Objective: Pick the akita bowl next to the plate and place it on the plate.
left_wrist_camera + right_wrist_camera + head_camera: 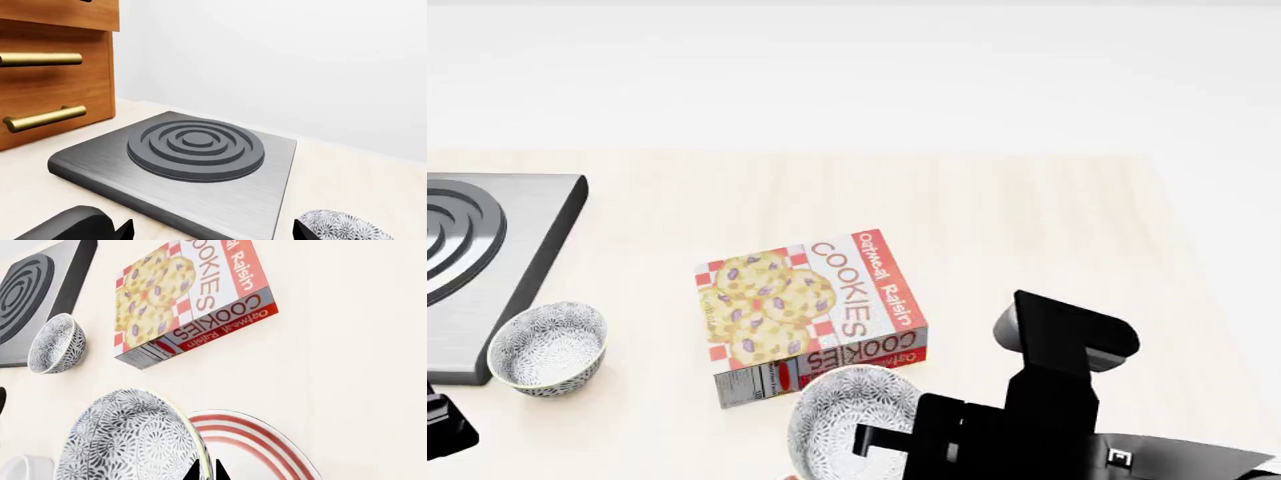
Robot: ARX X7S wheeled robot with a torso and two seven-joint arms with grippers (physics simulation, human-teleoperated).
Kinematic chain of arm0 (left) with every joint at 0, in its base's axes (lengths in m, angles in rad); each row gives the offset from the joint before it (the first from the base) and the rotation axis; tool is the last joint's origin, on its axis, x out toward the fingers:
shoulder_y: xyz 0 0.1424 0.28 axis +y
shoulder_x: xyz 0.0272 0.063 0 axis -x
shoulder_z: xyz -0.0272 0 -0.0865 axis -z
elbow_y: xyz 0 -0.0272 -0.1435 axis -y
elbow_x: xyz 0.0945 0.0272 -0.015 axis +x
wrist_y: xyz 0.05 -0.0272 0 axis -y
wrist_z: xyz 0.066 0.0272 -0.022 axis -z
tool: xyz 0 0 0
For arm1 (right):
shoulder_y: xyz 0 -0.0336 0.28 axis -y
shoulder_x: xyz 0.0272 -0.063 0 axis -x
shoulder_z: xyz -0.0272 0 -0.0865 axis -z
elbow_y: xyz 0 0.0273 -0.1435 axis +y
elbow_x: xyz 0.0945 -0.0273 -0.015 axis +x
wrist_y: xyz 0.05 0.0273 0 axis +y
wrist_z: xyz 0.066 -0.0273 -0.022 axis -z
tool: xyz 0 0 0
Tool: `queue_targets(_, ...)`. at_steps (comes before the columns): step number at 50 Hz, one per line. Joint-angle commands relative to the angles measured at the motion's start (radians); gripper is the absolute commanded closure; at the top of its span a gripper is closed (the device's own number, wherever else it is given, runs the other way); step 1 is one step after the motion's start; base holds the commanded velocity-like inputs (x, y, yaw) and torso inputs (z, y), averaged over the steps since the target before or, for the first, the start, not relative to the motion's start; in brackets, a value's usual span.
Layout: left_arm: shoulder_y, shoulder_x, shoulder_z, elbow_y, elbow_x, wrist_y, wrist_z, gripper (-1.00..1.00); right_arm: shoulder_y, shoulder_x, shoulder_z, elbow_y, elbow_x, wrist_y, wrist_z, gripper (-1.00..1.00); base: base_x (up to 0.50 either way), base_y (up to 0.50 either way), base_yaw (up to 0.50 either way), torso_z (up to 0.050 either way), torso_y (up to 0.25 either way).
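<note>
Two bowls: akita bowl [133, 440] pinched by its rim in right pincer [206, 471], tilted for carrying; its twin [547, 348] far off.
Plate [260, 450]: just beneath the pincer, ready to receive.
Left pincer [213, 231]: fingers spread, idle.

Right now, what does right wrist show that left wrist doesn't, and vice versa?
Right wrist only: the cookie box, the plate, the akita bowl held tilted at its rim by the right gripper, and a white cup.
Left wrist only: wooden drawers with brass handles.
Both: the stove burner and the second patterned bowl beside it.
</note>
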State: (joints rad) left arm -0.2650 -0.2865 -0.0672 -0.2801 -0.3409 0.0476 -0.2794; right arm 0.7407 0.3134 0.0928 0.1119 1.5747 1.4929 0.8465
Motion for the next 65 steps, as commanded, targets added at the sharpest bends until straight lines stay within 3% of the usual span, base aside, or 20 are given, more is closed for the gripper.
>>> queue_targets(1,0.002,-0.002,0.002,0.004,-0.002,-0.001,-0.003,-1.00,-0.035,0.012,-0.022,-0.003,0.031,-0.023,-0.021,1.00,0.00,0.00,0.00,0.000,0.000)
queue_targets(33,-0.002,-0.005,0.010,-0.005,-0.006,0.005,-0.007,-1.00,-0.114,0.050,-0.106,-0.037,0.050,-0.039,-0.071,1.00,0.00,0.00,0.00,0.000,0.001)
queue_targets(65,-0.004,-0.008,0.017,-0.013,-0.010,0.012,-0.011,-1.00,-0.137,0.098,-0.198,-0.051,-0.048,-0.096,-0.137,1.00,0.00,0.00,0.00,0.000,0.000)
